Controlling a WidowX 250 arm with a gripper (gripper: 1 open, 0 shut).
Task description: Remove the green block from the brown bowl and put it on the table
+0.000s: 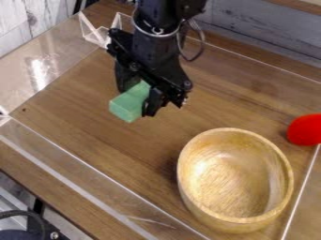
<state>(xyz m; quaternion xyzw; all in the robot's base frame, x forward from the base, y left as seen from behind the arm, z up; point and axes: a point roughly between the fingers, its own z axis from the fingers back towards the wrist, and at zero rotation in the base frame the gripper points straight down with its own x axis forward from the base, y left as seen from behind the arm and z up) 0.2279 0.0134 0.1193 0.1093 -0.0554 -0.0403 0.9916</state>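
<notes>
One view only, the camera's: the claw (141,97) grips the green block (128,104) above the bench (75,131), well to the left of the brown bowl (236,178), which lies empty. Removal looks done; what remains, I judge, is lowering the block onto the wood and letting go.
</notes>
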